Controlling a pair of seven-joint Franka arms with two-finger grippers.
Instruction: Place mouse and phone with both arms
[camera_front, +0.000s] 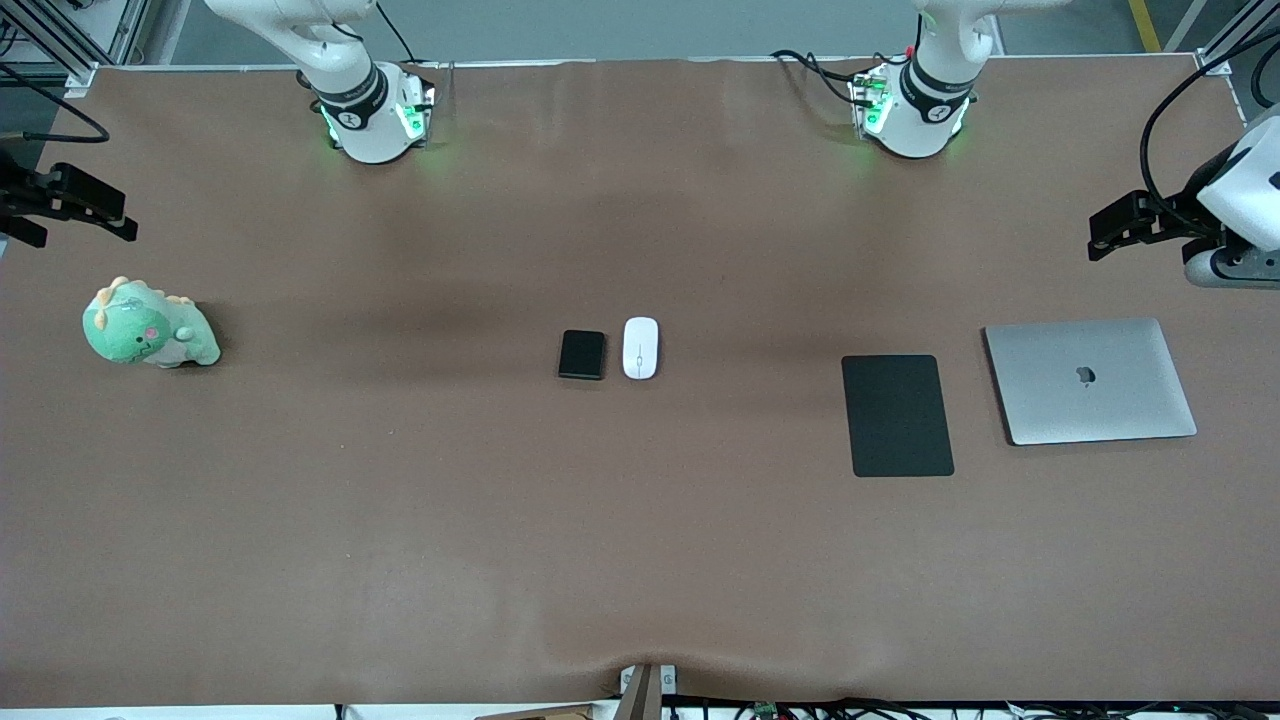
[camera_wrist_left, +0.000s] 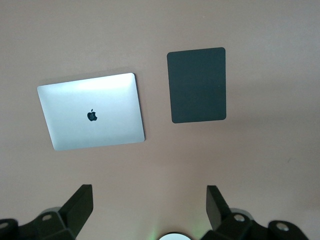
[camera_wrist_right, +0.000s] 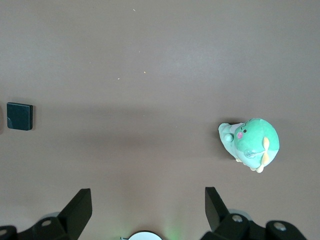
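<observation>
The mouse and the phone lie side by side in the middle of the front view, flat on the brown bench, just beside each other with a narrow gap between them. The phone is on the side toward the right arm's end and the mouse on the side toward the left arm's end. Both are well apart from either end effector. The left end effector hangs over bare bench at the left arm's end of the table, at the edge of the frame. Its fingers are released and spread wide, with nothing between them. Its wrist view shows a closed silver laptop and a matte black mouse pad lying flat, near each other but not touching. In the front view the mouse pad sits between the mouse and the laptop. The right end effector hangs over bare bench at the right arm's end, also at the frame's edge, with its fingers likewise released and empty. A green plush dinosaur sits on the bench near it. The right wrist view shows the dinosaur and, at the edge of its picture, the phone. Both arms' bases stand along the top of the front view.
</observation>
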